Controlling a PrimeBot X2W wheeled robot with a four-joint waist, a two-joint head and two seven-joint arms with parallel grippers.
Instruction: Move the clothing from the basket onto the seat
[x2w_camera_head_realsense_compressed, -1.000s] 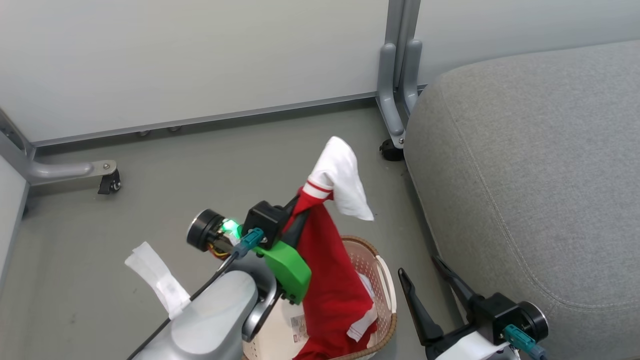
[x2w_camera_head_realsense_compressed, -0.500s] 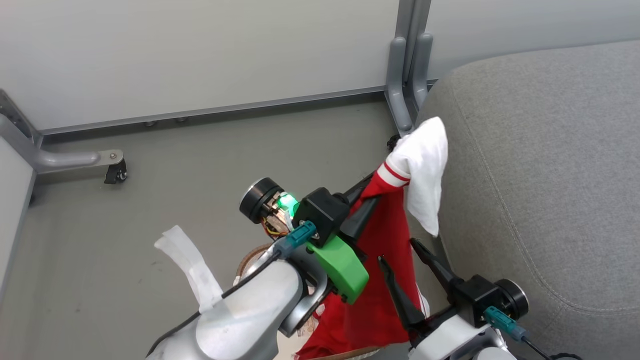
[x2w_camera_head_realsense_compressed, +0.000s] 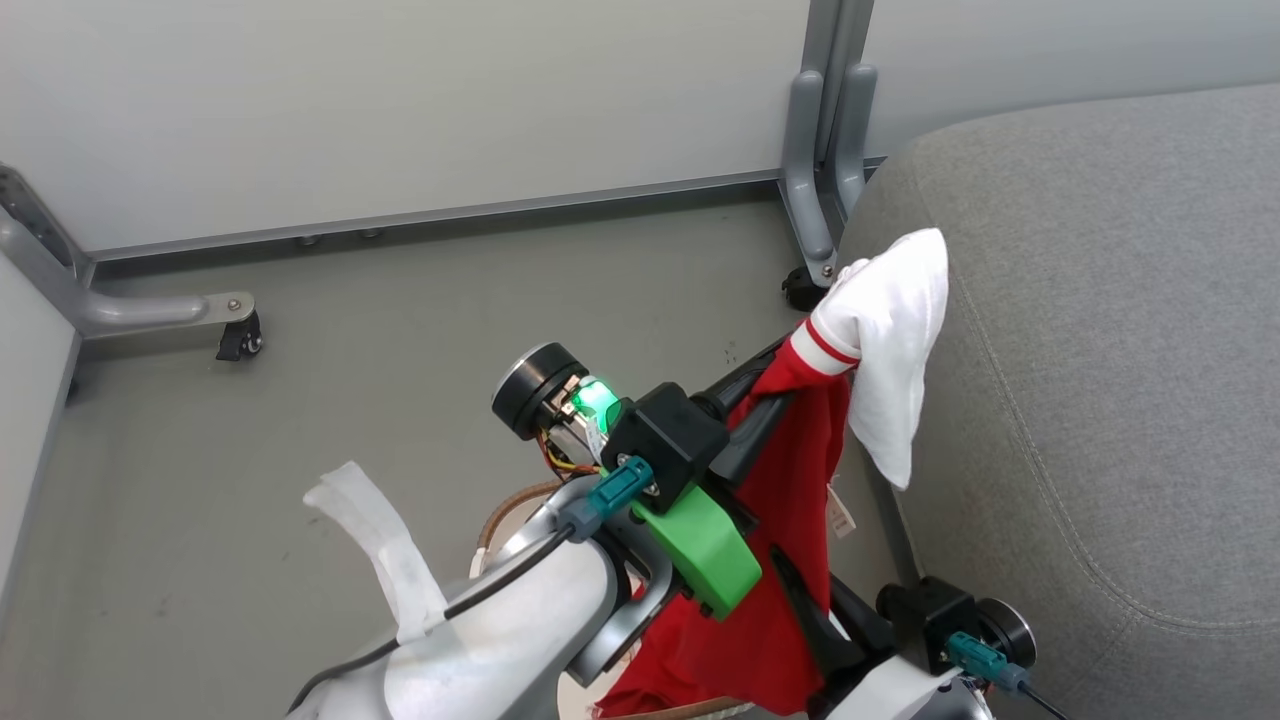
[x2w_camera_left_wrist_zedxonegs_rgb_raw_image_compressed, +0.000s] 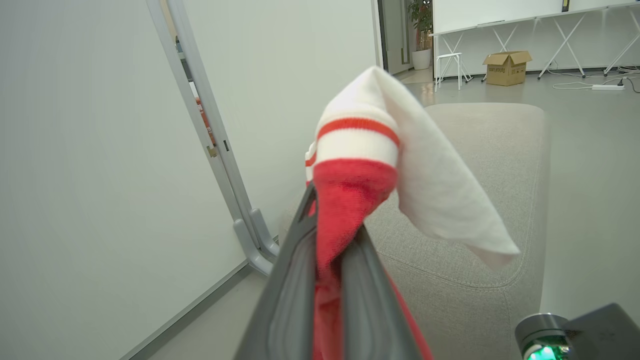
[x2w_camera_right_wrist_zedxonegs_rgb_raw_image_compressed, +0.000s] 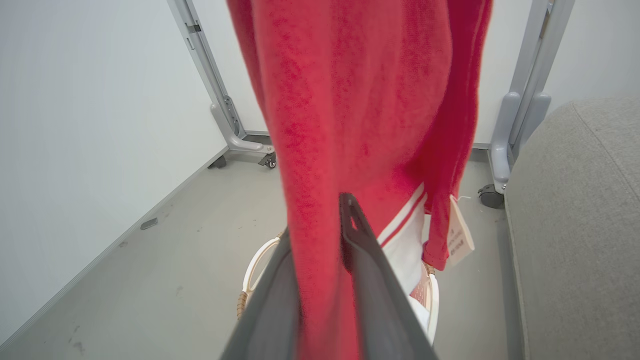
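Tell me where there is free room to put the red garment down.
The seat is bare across its top, right of the white sleeve. The floor is free between the partition rail and the left arm. It is crowded between basket and seat edge: the hanging garment, left end effector and right end effector meet there.

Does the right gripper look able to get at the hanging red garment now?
Probably yes. The red garment hangs from the left gripper, and its lower part passes between the fingers of the right gripper, with nothing in the way. Whether those fingers have closed is unclear.
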